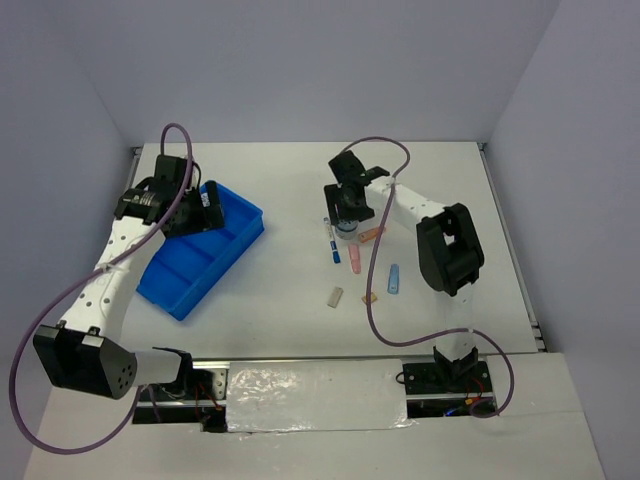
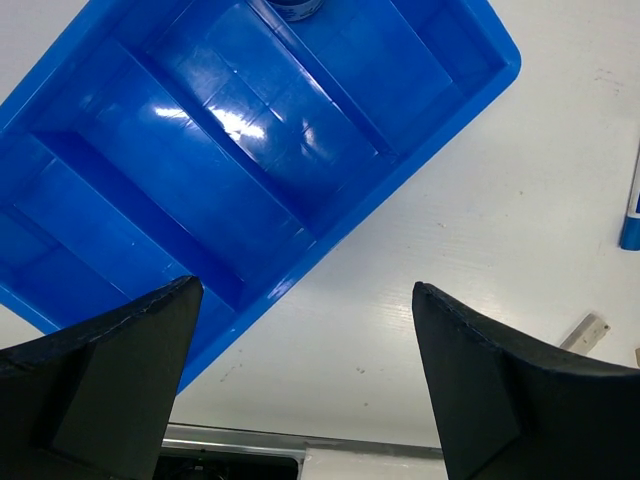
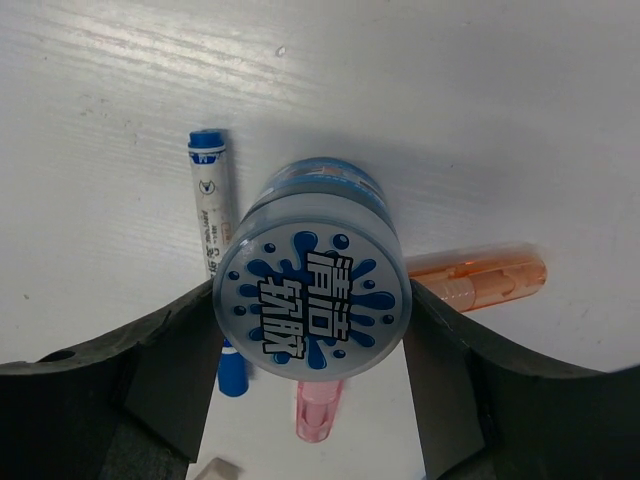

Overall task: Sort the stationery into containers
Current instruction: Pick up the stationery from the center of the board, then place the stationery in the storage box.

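Blue-printed disc (image 3: 312, 300), legible from wrist only | right hand (image 3: 312, 345) grips it | left hand (image 2: 305, 300) open

Round tub (image 3: 312, 300) sits btwn R gripper's (image 1: 347, 218) fingers, touched both sides, above table (image 3: 450, 90). Seen from that hand: pen (image 3: 210, 215) just L of tub, its wrist-side end tucked by L finger; R-side capsule (image 3: 480, 280) pokes out past R finger; under capsule (image 3: 318, 412) lies beneath tub, twd wrist; block (image 3: 215, 468) further back, L. Lone capsule (image 1: 394, 279) lies apart, base-side & R of hand. L gripper (image 2: 305, 290) hangs over tray (image 2: 200, 160) edge: L finger above tray, R finger above table. Second tub (image 2: 295, 8) in a compartment ahead of that hand.
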Motion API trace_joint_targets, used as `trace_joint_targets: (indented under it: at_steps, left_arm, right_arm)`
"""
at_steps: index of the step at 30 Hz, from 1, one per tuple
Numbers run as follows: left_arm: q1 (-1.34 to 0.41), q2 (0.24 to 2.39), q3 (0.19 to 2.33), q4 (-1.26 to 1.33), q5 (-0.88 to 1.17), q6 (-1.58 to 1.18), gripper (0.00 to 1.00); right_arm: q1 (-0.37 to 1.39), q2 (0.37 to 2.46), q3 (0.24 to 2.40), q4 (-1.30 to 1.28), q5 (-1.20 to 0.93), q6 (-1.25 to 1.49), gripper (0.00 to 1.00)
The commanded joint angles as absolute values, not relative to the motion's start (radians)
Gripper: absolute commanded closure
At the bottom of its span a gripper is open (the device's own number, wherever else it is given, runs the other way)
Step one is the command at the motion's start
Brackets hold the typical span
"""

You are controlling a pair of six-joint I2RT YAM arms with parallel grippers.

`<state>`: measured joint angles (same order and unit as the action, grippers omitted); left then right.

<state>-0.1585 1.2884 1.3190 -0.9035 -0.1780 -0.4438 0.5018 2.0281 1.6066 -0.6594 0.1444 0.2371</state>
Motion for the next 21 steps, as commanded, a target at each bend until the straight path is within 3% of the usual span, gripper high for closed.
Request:
trace_joint_targets:
  at_steps: [1,6,11,15,21]
  left_arm:
    - [-0.156,1.299,1.362,-0.923,-0.181,-0.419,0.01]
    - [-0.156,1.290,1.359,-0.920,-0.219,-0.437,0.01]
    - [-0.147,1.259,1.381,-0.936,-0.356,-0.581,0.01]
    - [-0.127,1.244,1.413,-0.924,-0.362,-0.670,0.01]
    - [-0.110,1.258,1.499,-0.968,-0.342,-0.680,0.01]
  right_arm:
    - [0.506,2.017,1.672,-0.627,0.219,0.219,0.49]
    - [0.535,1.838,1.686,-0.578,0.137,0.241,0.59]
    - [0.629,1.799,1.707,-0.398,-0.265,0.332,0.62]
    - [0.735,1.859,1.770,-0.221,-0.278,0.379,0.60]
    - [0.795,2.078,1.991,-0.161,-0.232,0.434,0.58]
